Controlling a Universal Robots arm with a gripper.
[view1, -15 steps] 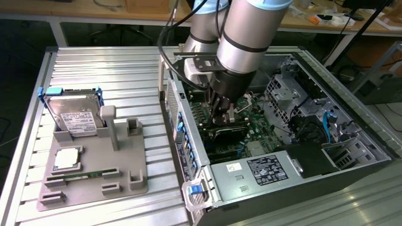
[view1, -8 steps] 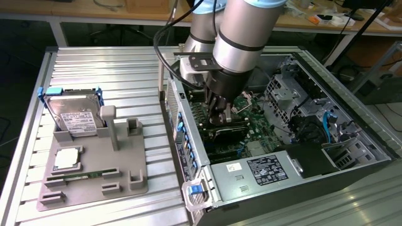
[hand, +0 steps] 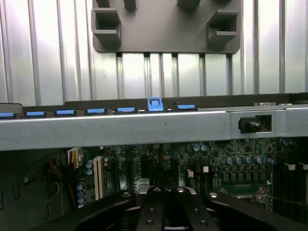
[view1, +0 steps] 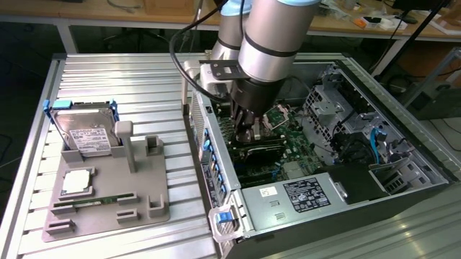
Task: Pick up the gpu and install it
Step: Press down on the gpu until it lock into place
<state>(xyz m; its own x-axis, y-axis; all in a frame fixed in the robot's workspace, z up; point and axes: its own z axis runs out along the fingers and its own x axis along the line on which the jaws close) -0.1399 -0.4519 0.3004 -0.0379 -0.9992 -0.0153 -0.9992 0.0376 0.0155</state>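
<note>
The jaws are reaching down inside the open computer case, pressed shut just above the motherboard. A dark card edge right beneath them is probably the gpu – whether it is gripped or only being pushed, I cannot tell. Doing this well is calling for straight, even downward pressure. The ribbed metal table is carrying a grey tray – cluttered workbenches are standing behind.

Gpu – thin dark card, silvery trim, edge-on – upright inside the computer case, low over the motherboard.
</note>
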